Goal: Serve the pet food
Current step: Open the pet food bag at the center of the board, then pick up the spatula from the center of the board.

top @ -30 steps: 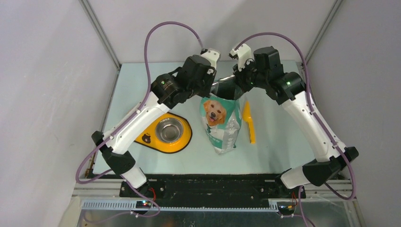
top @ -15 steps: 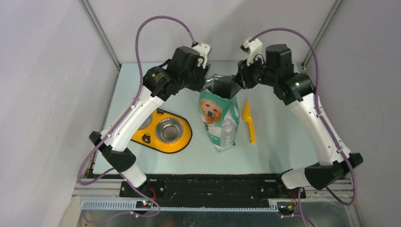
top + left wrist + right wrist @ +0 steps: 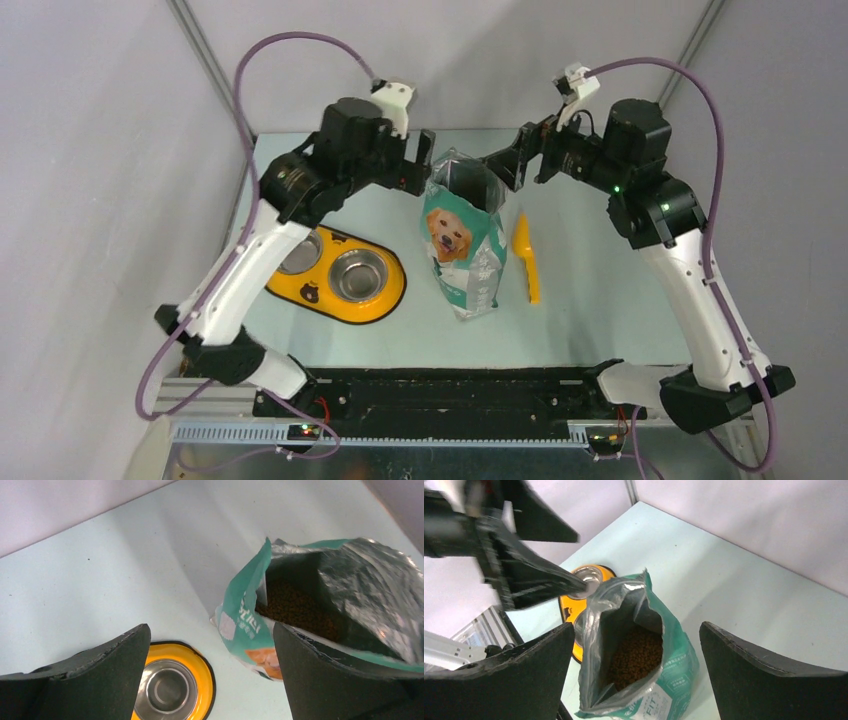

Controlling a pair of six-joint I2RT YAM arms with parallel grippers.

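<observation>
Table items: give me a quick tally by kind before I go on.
Food bag: 1
Pet food heap, inside the bag: 1
Yellow scoop: 1
Yellow feeder tray: 1
Steel bowls: 2
Total: 6

The bag (image 3: 462, 250) stands about mid-bench (image 3: 600, 300), its mouth facing up at the far end. The pet food (image 3: 636, 655) lies down inside the bag, below the rim. Left of the bag, the two-bowl feeder (image 3: 340, 275) rests on the bench, its left bowl partly under the left arm. Just right of the bag, the scoop (image 3: 527, 260) lies on the bench, running near to far. The left hand (image 3: 210, 630) hangs just left of the bag's mouth and the right hand (image 3: 636, 625) just right of it, the mouth between them.
</observation>
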